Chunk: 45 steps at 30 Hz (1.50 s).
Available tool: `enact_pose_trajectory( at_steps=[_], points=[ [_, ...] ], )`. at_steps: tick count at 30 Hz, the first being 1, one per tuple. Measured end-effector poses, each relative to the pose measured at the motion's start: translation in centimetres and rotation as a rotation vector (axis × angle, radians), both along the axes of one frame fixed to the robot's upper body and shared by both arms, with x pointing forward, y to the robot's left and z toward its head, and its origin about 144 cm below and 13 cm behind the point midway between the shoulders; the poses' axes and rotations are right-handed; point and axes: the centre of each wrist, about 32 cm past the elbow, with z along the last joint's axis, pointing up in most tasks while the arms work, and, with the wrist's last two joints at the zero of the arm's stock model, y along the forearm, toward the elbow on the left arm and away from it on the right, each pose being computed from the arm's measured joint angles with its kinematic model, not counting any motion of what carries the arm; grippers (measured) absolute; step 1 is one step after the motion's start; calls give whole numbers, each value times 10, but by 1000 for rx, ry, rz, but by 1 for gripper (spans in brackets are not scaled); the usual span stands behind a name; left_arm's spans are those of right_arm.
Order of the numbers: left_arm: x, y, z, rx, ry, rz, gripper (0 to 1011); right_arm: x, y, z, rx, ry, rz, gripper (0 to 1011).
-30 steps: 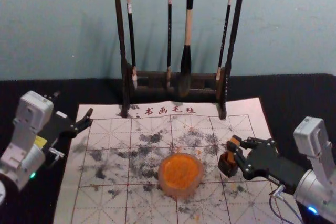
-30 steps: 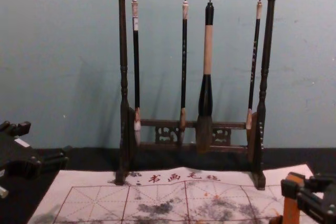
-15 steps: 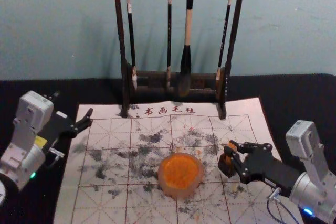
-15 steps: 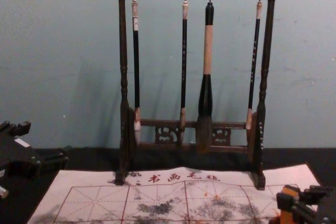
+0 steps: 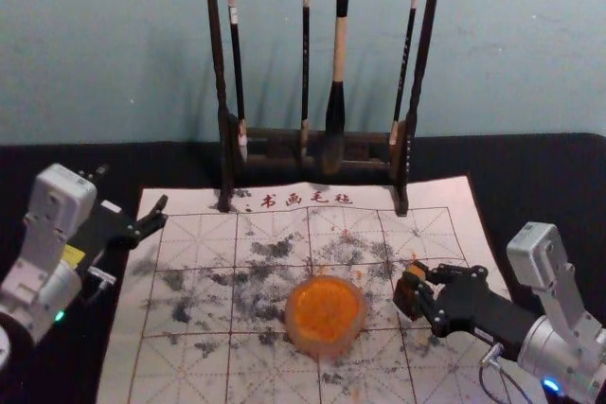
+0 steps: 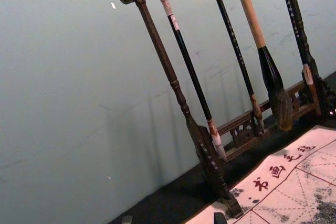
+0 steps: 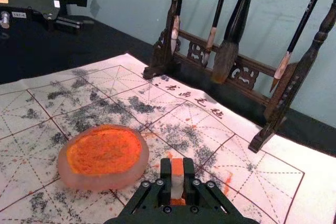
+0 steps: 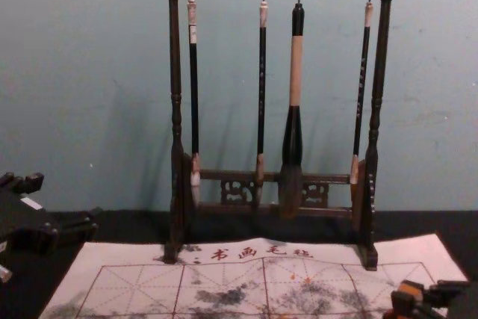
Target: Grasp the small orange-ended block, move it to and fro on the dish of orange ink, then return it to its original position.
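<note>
My right gripper [image 5: 421, 281] is right of the dish of orange ink [image 5: 327, 313], low over the mat. It is shut on the small orange-ended block [image 5: 415, 272], whose lower part meets a small dark piece [image 5: 407, 302]; whether it sits inside cannot be told. In the right wrist view the block [image 7: 177, 184], orange with a pale middle, is clamped in the right gripper [image 7: 177, 174], beside the dish [image 7: 105, 153]. My left gripper [image 5: 131, 194] is parked, open and empty, over the mat's left edge; its tips show in the left wrist view.
The ink-stained mat [image 5: 194, 366] lies on a black table [image 5: 530, 182]. Behind the dish stands a dark wooden rack [image 5: 410, 153] with several hanging brushes, among them a thick one [image 5: 336, 115].
My right gripper has come down and slightly nearer the dish with the block still held; less of the block's orange shows above the dark piece. The left arm is unmoved.
</note>
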Motion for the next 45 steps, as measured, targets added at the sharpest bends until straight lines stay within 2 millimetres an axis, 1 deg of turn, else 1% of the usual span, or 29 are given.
enact_pose_trajectory(
  at_steps=[31,33,37,39,41,42,44,45],
  points=[
    [0,0,0,0,0,0,1001,0,1,-2,-6,12,-15,82],
    [0,0,0,0,0,0,1001,0,1,-2,-7,11,-15,114],
    [0,0,0,0,0,0,1001,0,1,-2,-7,11,-14,246],
    [0,0,0,0,0,0,1001,0,1,-2,-6,11,-14,293],
    [0,0,0,0,0,0,1001,0,1,-2,-6,11,-14,375],
    [0,0,0,0,0,0,1001,0,1,-2,-6,11,-14,388],
    [0,0,0,0,0,0,1001,0,1,-2,-6,10,-14,479],
    [0,0,0,0,0,0,1001,0,1,-2,-6,10,-14,500]
  ],
)
